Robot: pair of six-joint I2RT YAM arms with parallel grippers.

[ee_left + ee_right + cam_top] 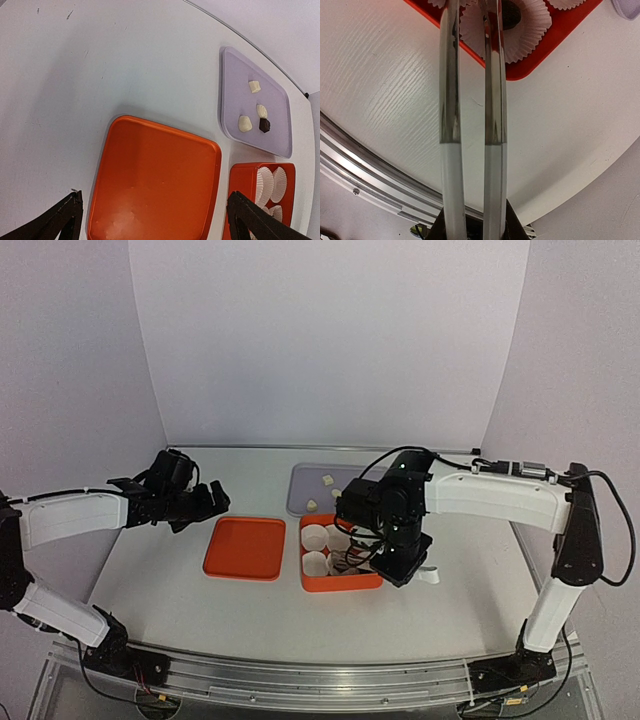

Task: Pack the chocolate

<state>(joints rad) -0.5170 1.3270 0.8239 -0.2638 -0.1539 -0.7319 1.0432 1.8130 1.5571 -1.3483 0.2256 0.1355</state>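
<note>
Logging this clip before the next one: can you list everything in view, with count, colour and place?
table: one, pale grey, under everything
lavender tray: one, far centre of the table
white chocolates: three, cream, on the lavender tray
dark chocolates: two seen, one on the lavender tray, one in a paper cup
orange box: one, near side of the lavender tray
paper cups: several, white, pleated, in the orange box; the right arm hides the full count
orange lid: one, flat, left of the orange box
tongs: one pair, metal, tips over the orange box
left fingers: black, open, above the orange lid's left side
right fingers: black, shut on the tongs
</note>
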